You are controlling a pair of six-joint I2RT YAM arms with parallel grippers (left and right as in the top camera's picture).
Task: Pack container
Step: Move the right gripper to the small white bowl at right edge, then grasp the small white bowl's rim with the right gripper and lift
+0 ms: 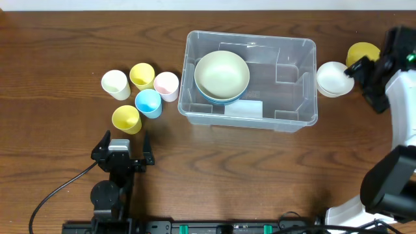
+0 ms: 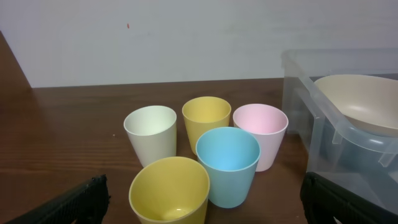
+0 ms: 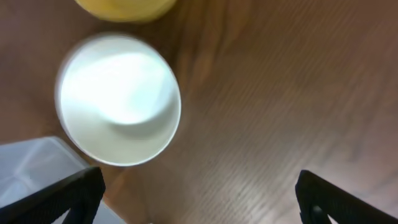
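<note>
The clear container stands mid-table with a pale label on its near wall. A cream bowl sits stacked on a blue bowl in its left half. It also shows in the left wrist view. My right gripper is open and empty over the table just right of the container, beside a white bowl and a yellow bowl. In the right wrist view the white bowl lies ahead of the open fingers. My left gripper is open and empty, near the front edge.
Several cups stand left of the container: white, yellow, pink, blue and a second yellow. The second yellow cup is nearest my left fingers.
</note>
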